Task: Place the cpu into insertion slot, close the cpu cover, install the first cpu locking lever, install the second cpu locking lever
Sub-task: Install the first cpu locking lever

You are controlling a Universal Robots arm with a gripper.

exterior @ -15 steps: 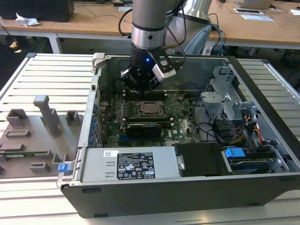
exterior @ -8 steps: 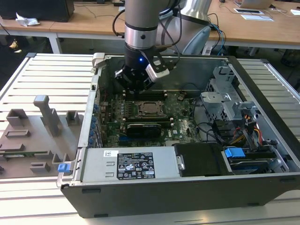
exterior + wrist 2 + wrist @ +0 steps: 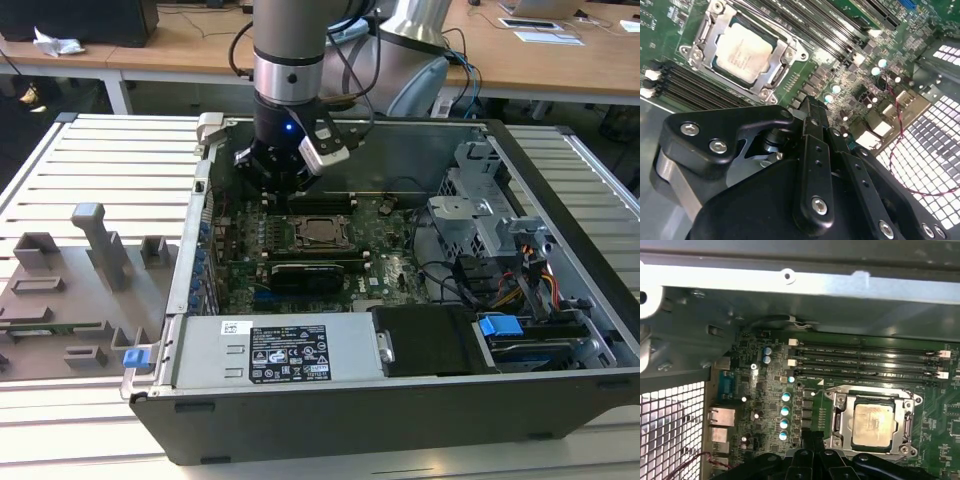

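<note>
- Nearest in the exterior view, a white label [image 3: 285, 360] on the grey power supply [image 3: 200, 350] carried print and symbols too small to read.
- Behind it, the cpu [image 3: 322, 232] [image 3: 742, 50] [image 3: 872, 426] lay flat in the insertion slot [image 3: 721, 67]. Its dull silver top bore faint marking that could not be read.
- The cpu cover [image 3: 785, 54] [image 3: 838, 420] lay down around the chip as a silver frame.
- Further back, the gripper [image 3: 278, 185] [image 3: 812, 105] [image 3: 810, 439] hung over the board near the memory slots [image 3: 865, 360], apart from the cpu. Its jaws were closed together, holding nothing.
</note>
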